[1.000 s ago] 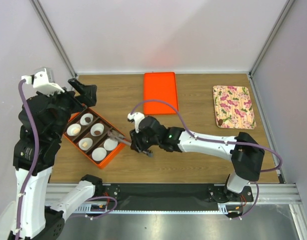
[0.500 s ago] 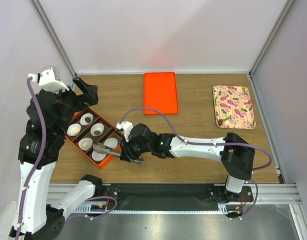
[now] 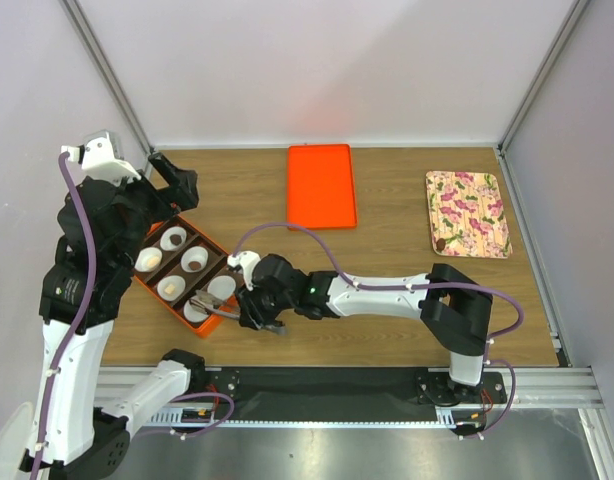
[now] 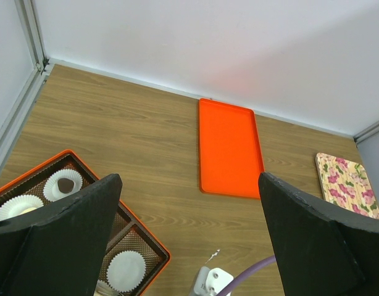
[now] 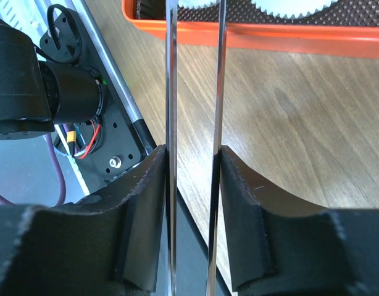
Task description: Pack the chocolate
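Observation:
Chocolate pieces sit in white paper cups in the orange box: dark ones and pale ones. One dark piece lies on the floral plate. My right gripper is shut on metal tongs, whose tips reach over the box's near cups. The wrist view cuts the tips off, so I cannot tell whether they hold a piece. My left gripper hangs open above the table beyond the box's far end.
An orange lid lies flat at the back centre. The floral plate is at the far right. The right arm stretches low across the table's near half. The table's front rail runs just below the box.
The right arm has swung left and nearer, carrying the tongs from the box's right corner to over its near cups. The tong blades have spread slightly. The left arm shifted a little back.

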